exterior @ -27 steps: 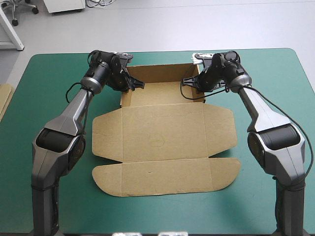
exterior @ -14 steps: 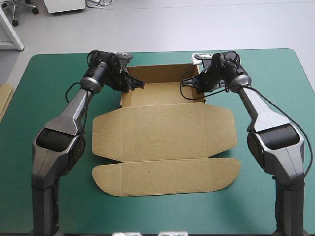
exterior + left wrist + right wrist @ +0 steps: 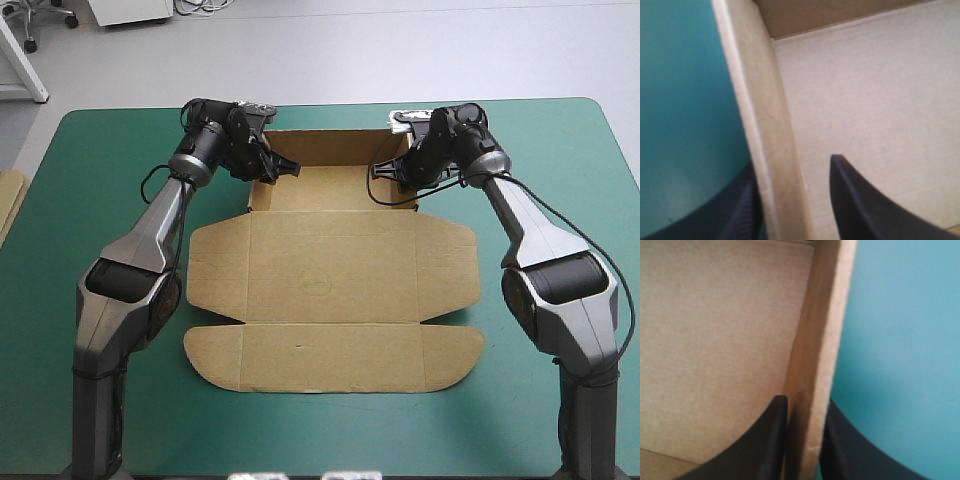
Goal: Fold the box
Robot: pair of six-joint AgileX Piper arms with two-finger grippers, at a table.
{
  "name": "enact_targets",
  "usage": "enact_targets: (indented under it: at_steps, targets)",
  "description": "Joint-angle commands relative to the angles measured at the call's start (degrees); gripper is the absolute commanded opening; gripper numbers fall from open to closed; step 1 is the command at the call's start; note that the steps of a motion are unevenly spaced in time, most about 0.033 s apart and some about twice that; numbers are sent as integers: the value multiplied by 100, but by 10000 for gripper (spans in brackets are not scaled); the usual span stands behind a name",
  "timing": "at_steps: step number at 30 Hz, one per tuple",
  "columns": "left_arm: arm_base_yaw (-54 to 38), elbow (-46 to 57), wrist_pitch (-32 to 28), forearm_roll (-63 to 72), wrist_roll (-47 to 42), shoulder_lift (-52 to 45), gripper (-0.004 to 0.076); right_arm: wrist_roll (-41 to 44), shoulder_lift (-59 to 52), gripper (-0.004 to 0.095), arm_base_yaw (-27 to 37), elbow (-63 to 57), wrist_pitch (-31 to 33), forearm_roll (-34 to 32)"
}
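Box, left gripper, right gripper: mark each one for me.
box (image 3: pixel 330 270), high view, on the flat middle panel.
left gripper (image 3: pixel 792 167), left wrist view, midway between the fingertips, astride a raised wall.
right gripper (image 3: pixel 805 405), right wrist view, midway between the fingertips, clamped on a raised wall.

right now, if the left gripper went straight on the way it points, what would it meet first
The box's side wall, which stands between the fingers of the left gripper; it would slide along that. Beyond, the box's adjoining wall at the corner seems next, though depth is unclear.
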State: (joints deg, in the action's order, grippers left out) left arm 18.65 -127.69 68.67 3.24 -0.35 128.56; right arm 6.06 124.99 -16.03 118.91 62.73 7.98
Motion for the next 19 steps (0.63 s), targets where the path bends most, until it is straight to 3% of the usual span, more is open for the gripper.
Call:
enact_targets:
  at_steps: [1,10,19]
  targets:
    - [78,-205,-116,335,35,-376,429,-84,-411,288,16,134,-42,-2]
    - [78,-243,-107,348,35,-459,441,-84,-605,512,219,450,42,-4]
    - [78,-473,-1,253,35,-658,441,-210,-948,539,401,583,237,-5]
